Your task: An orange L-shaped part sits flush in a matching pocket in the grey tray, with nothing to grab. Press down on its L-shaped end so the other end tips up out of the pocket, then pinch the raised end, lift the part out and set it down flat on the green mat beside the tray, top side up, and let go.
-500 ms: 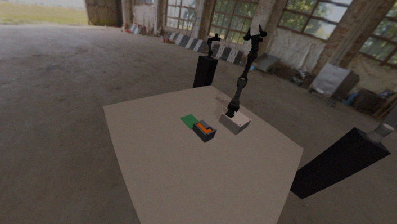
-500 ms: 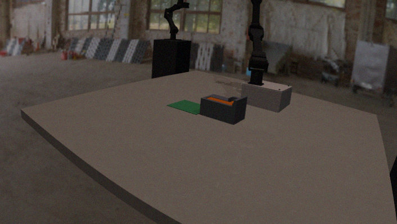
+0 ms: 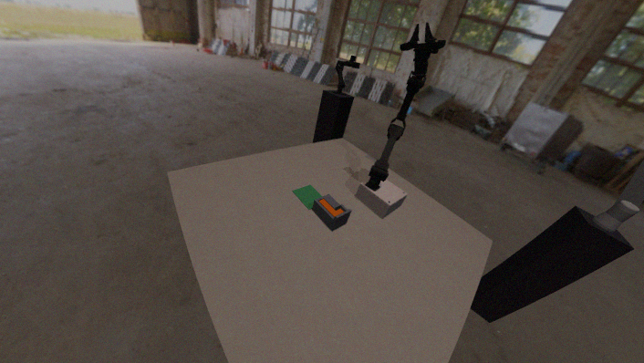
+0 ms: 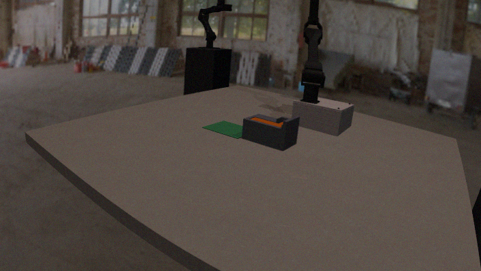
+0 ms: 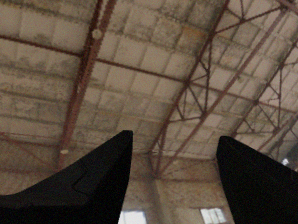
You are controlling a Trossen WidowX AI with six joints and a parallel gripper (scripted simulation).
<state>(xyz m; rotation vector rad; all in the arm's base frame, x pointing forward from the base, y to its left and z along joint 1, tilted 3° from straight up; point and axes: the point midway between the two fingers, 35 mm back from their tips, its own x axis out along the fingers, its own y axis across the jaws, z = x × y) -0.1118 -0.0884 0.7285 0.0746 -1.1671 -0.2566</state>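
Observation:
The orange L-shaped part (image 3: 327, 205) (image 4: 266, 122) lies flat in the pocket of the grey tray (image 3: 327, 218) (image 4: 262, 135). The green mat (image 3: 307, 195) (image 4: 223, 129) lies flat on the table against one end of the tray and is bare. My gripper (image 3: 422, 28) (image 5: 175, 142) is high above the table with the arm stretched up and its fingers pointing upward. The fingers stand apart with nothing between them; the wrist view shows only the roof and wall behind them. The gripper is out of the frame in the exterior view.
The arm stands on a light box (image 3: 381, 197) (image 4: 318, 117) on the table (image 3: 319, 283) (image 4: 204, 190), close behind the tray. A second small arm on a black pedestal (image 3: 333, 116) (image 4: 207, 71) stands beyond the far table edge. Another black pedestal (image 3: 547, 260) stands to the right.

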